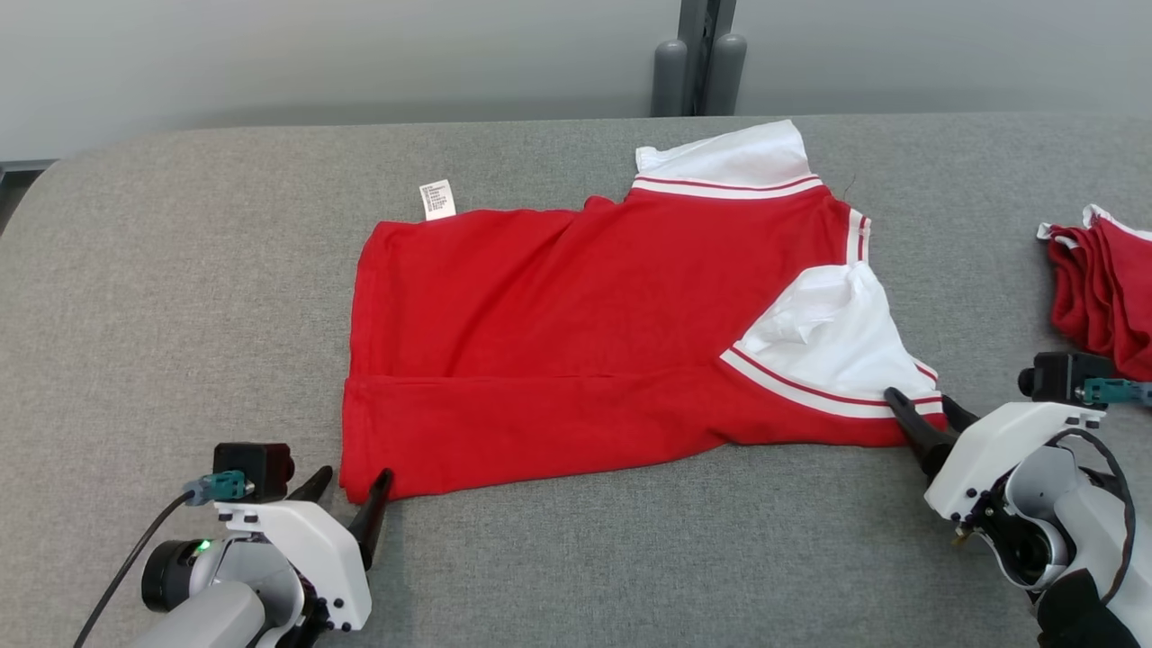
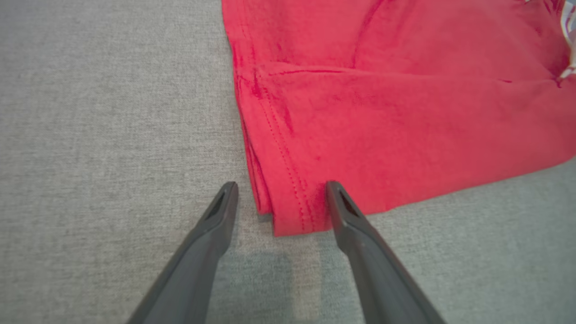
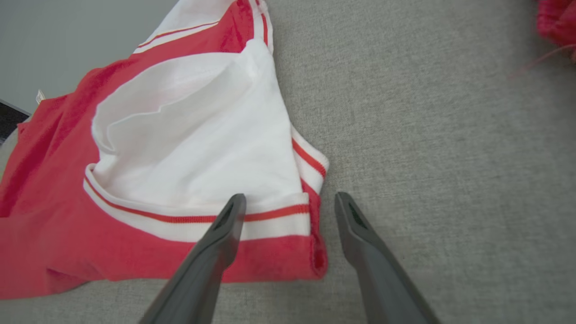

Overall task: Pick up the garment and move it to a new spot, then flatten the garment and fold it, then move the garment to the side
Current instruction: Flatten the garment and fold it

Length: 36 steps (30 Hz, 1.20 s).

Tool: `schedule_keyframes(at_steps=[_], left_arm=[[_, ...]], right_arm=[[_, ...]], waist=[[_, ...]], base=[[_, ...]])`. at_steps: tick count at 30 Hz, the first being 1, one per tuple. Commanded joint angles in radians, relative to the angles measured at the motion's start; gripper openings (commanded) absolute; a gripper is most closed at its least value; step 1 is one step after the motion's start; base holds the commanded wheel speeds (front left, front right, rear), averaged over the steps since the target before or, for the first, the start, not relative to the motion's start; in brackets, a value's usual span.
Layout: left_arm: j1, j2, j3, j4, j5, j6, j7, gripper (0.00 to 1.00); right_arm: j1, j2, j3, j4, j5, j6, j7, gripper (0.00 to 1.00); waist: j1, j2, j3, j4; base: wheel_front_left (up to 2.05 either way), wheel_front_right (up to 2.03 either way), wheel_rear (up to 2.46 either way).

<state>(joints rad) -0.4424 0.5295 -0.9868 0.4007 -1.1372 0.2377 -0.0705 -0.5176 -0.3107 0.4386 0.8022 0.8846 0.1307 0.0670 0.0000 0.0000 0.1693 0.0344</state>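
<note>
Head view showed my left pincer [image 1: 354, 479] spread wide and empty, its two dark fingers straddling the near hem corner of the garment [image 1: 585, 315]. My right pincer [image 1: 920, 407] was likewise spread and empty, straddling the opposite near corner, just below a white sleeve [image 1: 837, 346]. The garment lay ahead of both pincers and between them: a red shirt, mostly flat on a grey woven table covering [image 1: 180, 315], its near edge doubled over into a long fold. I judged that one pincer stood at each end of that edge so both corners could be pinched together and the cloth carried over evenly. Left wrist view gave the red knit as soft and slightly fuzzy, with a double row of hem stitching running between my fingers. Right wrist view gave the sleeve as smooth white cloth, rumpled and puffed, bordered by white trim with a thin red stripe. A small white care label [image 1: 437, 199] stuck out from the far edge, well beyond my left pincer. Off the outer side of my right pincer sat a bunched pile of red cloth [image 1: 1098, 288]
</note>
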Motion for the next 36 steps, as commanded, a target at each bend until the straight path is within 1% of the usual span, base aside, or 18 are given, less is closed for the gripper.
schedule_keyframes(at_steps=[1, 2, 3, 4, 5, 7, 8, 9, 10, 11, 12, 15, 17, 23, 29, 32, 33, 36], left_arm=[[-0.022, -0.001, 0.0, 0.013, -0.006, -0.006, 0.003, 1.0], [-0.025, -0.005, 0.001, 0.022, -0.007, -0.008, 0.002, 1.0], [-0.026, -0.011, 0.002, 0.031, -0.01, -0.011, 0.003, 1.0], [-0.027, -0.015, 0.001, 0.04, -0.011, -0.015, 0.005, 1.0], [-0.03, -0.02, -0.002, 0.049, -0.016, -0.02, 0.012, 1.0], [-0.034, -0.028, -0.009, 0.062, -0.02, -0.036, 0.033, 1.0], [-0.036, -0.03, -0.012, 0.066, -0.024, -0.044, 0.043, 0.95], [-0.036, -0.032, -0.013, 0.072, -0.029, -0.053, 0.049, 0.76], [-0.037, -0.034, -0.013, 0.075, -0.032, -0.06, 0.047, 0.52], [-0.039, -0.036, -0.01, 0.077, -0.031, -0.066, 0.037, 0.18], [-0.042, -0.038, -0.004, 0.08, -0.03, -0.068, 0.029, 0.0], [-0.041, -0.042, -0.006, 0.095, -0.032, -0.079, 0.027, 0.0], [-0.036, -0.033, -0.009, 0.098, -0.033, -0.087, 0.036, 0.0], [-0.011, -0.002, -0.015, 0.063, -0.04, -0.095, 0.049, 0.0], [0.032, 0.069, -0.02, -0.029, -0.051, -0.077, 0.081, 0.0], [0.059, 0.114, -0.034, -0.089, -0.053, -0.057, 0.116, 0.0], [0.059, 0.114, -0.034, -0.089, -0.053, -0.057, 0.116, 0.0], [0.089, 0.153, -0.051, -0.157, -0.061, -0.035, 0.156, 0.0]], right_arm=[[-0.01, -0.003, 0.008, 0.003, 0.012, 0.0, 0.008, 1.0], [-0.012, -0.004, 0.012, 0.004, 0.019, 0.0, 0.01, 0.91], [-0.014, -0.003, 0.018, 0.005, 0.028, 0.0, 0.012, 0.59], [-0.017, -0.003, 0.024, 0.006, 0.032, 0.0, 0.012, 0.48], [-0.019, -0.002, 0.031, 0.007, 0.036, 0.0, 0.012, 0.46], [-0.023, 0.001, 0.044, 0.009, 0.046, 0.0, 0.009, 0.18], [-0.025, 0.002, 0.049, 0.009, 0.051, 0.0, 0.007, 0.07], [-0.026, 0.002, 0.054, 0.008, 0.057, 0.0, 0.004, 0.0], [-0.027, 0.002, 0.06, 0.004, 0.061, 0.0, -0.003, 0.0], [-0.029, 0.001, 0.066, -0.004, 0.065, 0.0, -0.017, 0.0], [-0.03, -0.001, 0.068, -0.007, 0.074, 0.0, -0.029, 0.0], [-0.027, -0.009, 0.083, -0.014, 0.091, 0.0, -0.057, 0.0], [-0.02, -0.019, 0.1, -0.018, 0.111, 0.0, -0.066, 0.0], [0.017, -0.041, 0.124, -0.045, 0.178, 0.0, -0.049, 0.0], [0.078, -0.089, 0.139, -0.102, 0.246, 0.0, -0.012, 0.0], [0.112, -0.113, 0.143, -0.126, 0.265, 0.0, 0.008, 0.0], [0.112, -0.113, 0.143, -0.126, 0.265, 0.0, 0.008, 0.0], [0.153, -0.128, 0.141, -0.156, 0.284, 0.0, 0.03, 0.0]], waist=[[0.0, 0.0, 0.003, 0.002], [0.0, 0.0, 0.005, 0.002], [0.0, 0.0, 0.006, 0.002], [0.0, 0.0, 0.006, 0.002], [0.0, 0.0, 0.007, 0.001], [0.0, 0.0, 0.007, 0.0], [0.0, 0.0, 0.007, -0.001], [0.0, 0.0, 0.007, -0.001], [0.0, 0.0, 0.007, -0.002], [0.0, 0.0, 0.006, -0.002], [0.0, 0.0, 0.004, -0.002], [0.0, 0.0, -0.007, -0.001], [0.0, 0.0, -0.022, -0.001], [0.0, 0.0, -0.068, 0.001], [0.0, 0.0, -0.108, -0.008], [0.0, 0.0, -0.121, -0.013], [0.0, 0.0, -0.121, -0.013], [0.0, 0.0, -0.131, -0.018]], base=[[0.0, 0.0, 0.0], [0.0, 0.0, 0.0], [0.0, 0.0, 0.0], [0.0, 0.0, 0.0], [0.0, 0.0, 0.0], [0.0, 0.0, 0.0], [0.0, 0.0, 0.0], [0.0, 0.0, 0.0], [0.0, 0.0, 0.0], [0.0, 0.0, 0.0], [0.0, 0.0, 0.0], [0.0, 0.0, 0.0], [0.0, 0.0, 0.0], [0.0, 0.0, 0.0], [0.0, 0.0, 0.0], [0.0, 0.0, 0.0], [0.0, 0.0, 0.0], [0.0, 0.0, 0.0]])
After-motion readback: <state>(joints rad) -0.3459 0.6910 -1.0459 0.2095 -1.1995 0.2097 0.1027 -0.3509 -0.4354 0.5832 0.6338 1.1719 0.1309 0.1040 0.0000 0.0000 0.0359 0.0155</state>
